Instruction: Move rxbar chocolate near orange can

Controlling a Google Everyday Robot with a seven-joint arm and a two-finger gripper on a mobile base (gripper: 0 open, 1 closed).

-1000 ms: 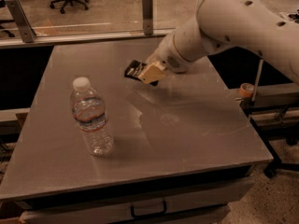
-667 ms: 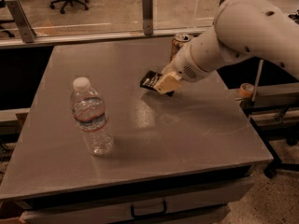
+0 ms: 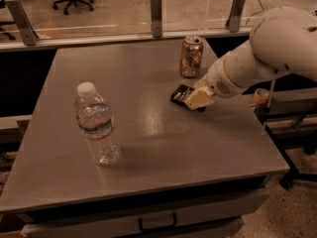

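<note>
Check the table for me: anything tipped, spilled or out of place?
Nothing stands out. The can stands upright near the far edge, the water bottle upright at front left, and no spill shows on the table. The chocolate bar sits at the gripper, just in front of the can.

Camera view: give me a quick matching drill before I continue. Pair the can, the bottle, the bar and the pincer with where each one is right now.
Things:
1. orange can
2. water bottle
3. rxbar chocolate
4. pincer

Places:
A. upright on the front left part of the table
B. right of the table's middle, closed on the black wrapper
C. upright near the far edge, right of centre
D. at the tip of the arm, just in front of the can, not touching it

Pairs: 1-C, 2-A, 3-D, 4-B
</note>
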